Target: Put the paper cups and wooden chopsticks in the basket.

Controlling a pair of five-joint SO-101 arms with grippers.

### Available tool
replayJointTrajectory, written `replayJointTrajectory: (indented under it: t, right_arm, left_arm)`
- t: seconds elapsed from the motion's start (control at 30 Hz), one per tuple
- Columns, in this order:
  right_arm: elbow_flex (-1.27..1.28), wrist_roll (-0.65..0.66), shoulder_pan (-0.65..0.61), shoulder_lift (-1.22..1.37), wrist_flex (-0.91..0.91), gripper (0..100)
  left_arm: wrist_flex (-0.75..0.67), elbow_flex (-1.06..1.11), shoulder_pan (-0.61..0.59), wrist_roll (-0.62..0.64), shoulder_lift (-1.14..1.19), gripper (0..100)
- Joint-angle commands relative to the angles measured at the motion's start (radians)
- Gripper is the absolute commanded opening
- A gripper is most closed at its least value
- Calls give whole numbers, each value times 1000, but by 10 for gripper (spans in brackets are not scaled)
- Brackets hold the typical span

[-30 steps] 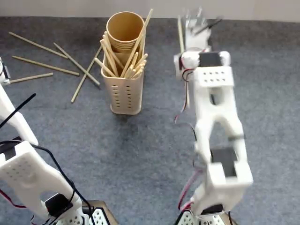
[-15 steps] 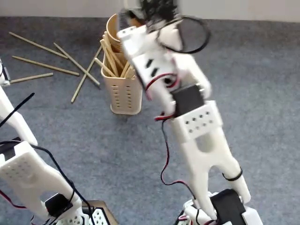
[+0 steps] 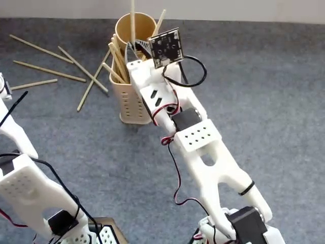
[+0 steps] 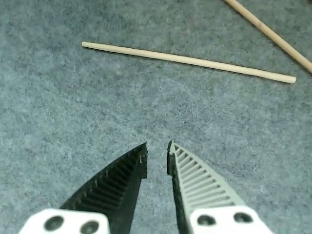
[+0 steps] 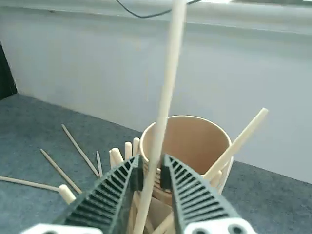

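No legible text, no readable markings

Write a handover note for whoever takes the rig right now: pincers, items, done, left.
Right pincer: shut on a chopstick, held upright above the basket.
Left pincer: empty, jaws a narrow gap apart, low over the carpet near the loose chopsticks.
Done: paper cups sit stacked in the basket, with other chopsticks standing beside them.
Left: drop the held chopstick in, then collect the five loose ones lying on the left arm's side of the basket.
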Motion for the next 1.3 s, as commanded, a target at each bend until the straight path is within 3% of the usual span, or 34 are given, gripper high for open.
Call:
replayJointTrajectory:
  t: [0.0, 0.13, 0.27, 0.37, 0.53, 0.8, 0.9, 1.03, 1.27]
  right_arm:
    - [-5, 46, 10, -61, 38, 140]
    - [-16, 49, 10, -62, 105, 140]
    - [-35, 138, -19, -62, 160, 139]
    - [-41, 216, -58, -62, 255, 139]
    - [-35, 258, -41, -62, 380, 139]
    - [-4, 258, -30, -62, 381, 139]
    - [-1, 258, -31, -62, 381, 139]
    - [-1, 258, -25, -62, 381, 139]
    - [-12, 259, -24, -64, 430, 139]
  left_arm:
    - [-23, -1, -2, -2, -10, 128]
    - [-127, -1, 8, 84, 4, 223]
    - [-308, -51, 59, 166, 124, 192]
    - [-341, -189, 107, 242, 268, 190]
    - [-245, -527, 137, 318, 539, 232]
    - [-104, -1001, 171, 347, 909, 231]
    - [-66, -1075, 182, 347, 972, 206]
    - [-5, -1124, 177, 347, 987, 3]
    - [14, -1178, 177, 288, 935, 6]
